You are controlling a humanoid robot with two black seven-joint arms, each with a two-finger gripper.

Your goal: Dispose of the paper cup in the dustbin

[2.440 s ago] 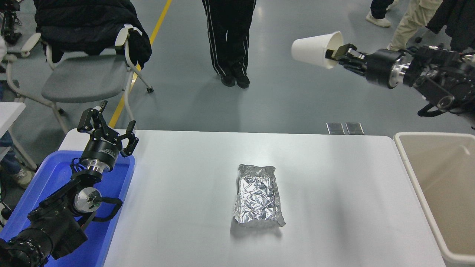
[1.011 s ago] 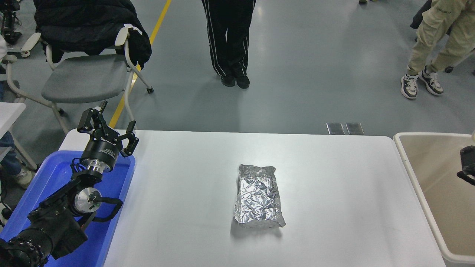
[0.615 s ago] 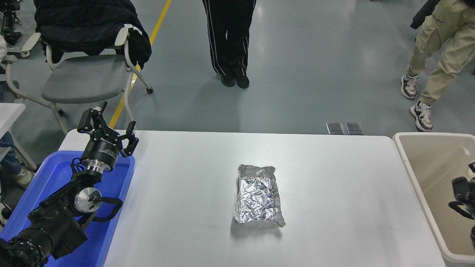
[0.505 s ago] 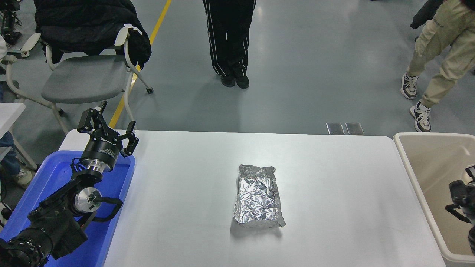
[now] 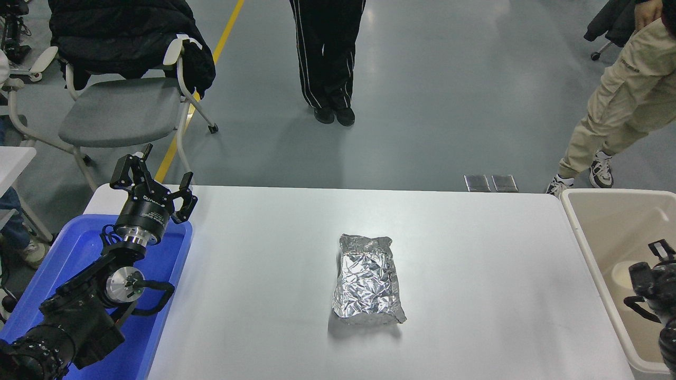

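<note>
The beige dustbin (image 5: pixel 586 253) stands off the table's right end. A small pale round shape (image 5: pixel 622 273), seemingly the paper cup, lies inside it against the left wall. The black end of my right arm (image 5: pixel 652 285) reaches in from the right edge, low over the bin and just right of that shape; how its gripper stands is hidden. My left gripper (image 5: pixel 156 182) is parked at the lower left above the blue tray, open and empty.
A crinkled silver foil packet (image 5: pixel 368 279) lies mid-table on the white table (image 5: pixel 475 253). A blue tray (image 5: pixel 158 316) sits under the left arm. A person in black trousers (image 5: pixel 326 53) stands beyond the table. Another in beige trousers (image 5: pixel 618 111) stands near the bin's far corner.
My right arm came down from high at the far right, where it held the cup, to low over the bin. A pale round shape now shows in the bin. The beige-trousered person moved.
</note>
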